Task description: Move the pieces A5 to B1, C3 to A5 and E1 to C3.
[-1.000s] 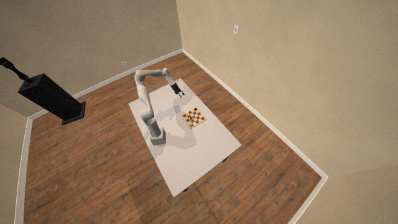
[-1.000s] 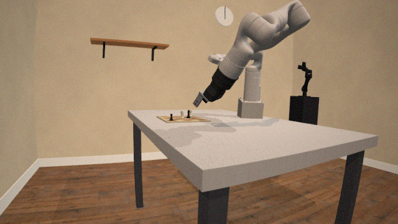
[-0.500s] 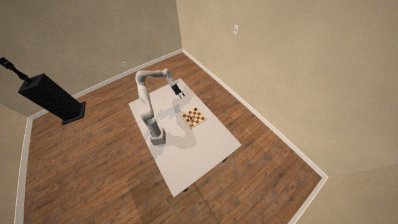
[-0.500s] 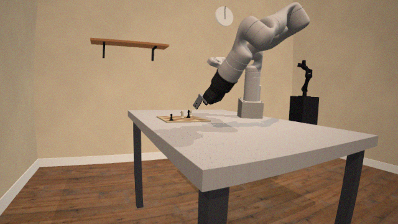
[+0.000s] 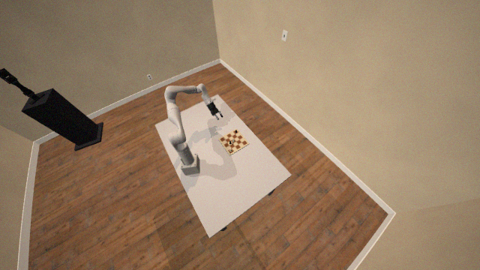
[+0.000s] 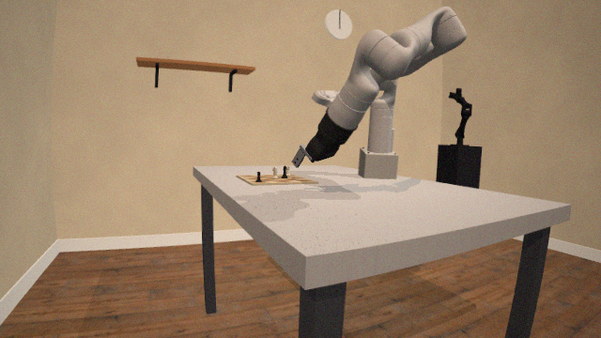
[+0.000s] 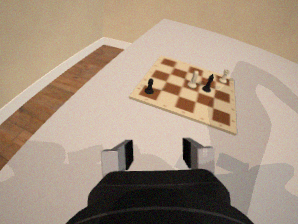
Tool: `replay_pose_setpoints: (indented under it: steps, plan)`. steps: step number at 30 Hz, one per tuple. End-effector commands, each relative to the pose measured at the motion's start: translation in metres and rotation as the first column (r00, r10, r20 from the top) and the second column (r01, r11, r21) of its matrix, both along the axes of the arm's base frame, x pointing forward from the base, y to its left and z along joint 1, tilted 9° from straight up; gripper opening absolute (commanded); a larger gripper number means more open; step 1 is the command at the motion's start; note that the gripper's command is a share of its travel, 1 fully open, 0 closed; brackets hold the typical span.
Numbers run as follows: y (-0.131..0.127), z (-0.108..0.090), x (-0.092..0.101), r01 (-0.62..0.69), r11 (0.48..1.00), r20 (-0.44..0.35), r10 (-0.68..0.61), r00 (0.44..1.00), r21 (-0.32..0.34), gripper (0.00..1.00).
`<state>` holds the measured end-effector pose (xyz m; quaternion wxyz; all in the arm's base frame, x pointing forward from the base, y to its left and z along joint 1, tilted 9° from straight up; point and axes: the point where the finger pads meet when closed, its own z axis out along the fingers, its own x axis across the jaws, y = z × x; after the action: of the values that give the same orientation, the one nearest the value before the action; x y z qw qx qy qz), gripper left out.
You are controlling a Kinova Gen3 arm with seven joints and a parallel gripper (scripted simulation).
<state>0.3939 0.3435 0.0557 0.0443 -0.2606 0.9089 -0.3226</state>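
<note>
Tabletop carries the board with four pieces; the fingers, spread and empty, hover beside the board.

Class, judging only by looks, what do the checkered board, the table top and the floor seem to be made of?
Checkered chessboard: probably wood, matte, with tan and reddish-brown squares. White speckled table top: looks like stone or laminate, since fine grey flecks cover a thick slab; which one is unclear. Brown plank floor: wood or wood-look boards, with visible grain and plank seams.
</note>
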Motion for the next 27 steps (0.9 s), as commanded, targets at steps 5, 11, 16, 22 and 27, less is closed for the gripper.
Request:
replay_pose_setpoints:
  steps: [5,11,16,22,27]
  plan:
    - [-0.004,-0.006,0.0,0.033,0.999,0.009,-0.033,0.999,-0.004,1.0]
    - [-0.006,-0.009,-0.001,0.057,0.998,0.016,-0.057,0.998,-0.004,1.0]
    - [-0.006,-0.009,-0.001,0.057,0.998,0.016,-0.057,0.998,-0.004,1.0]
    - [-0.008,-0.013,-0.002,0.08,0.997,0.022,-0.08,0.997,-0.004,1.0]
    - [-0.01,-0.016,-0.003,0.102,0.995,0.028,-0.102,0.994,-0.003,1.0]
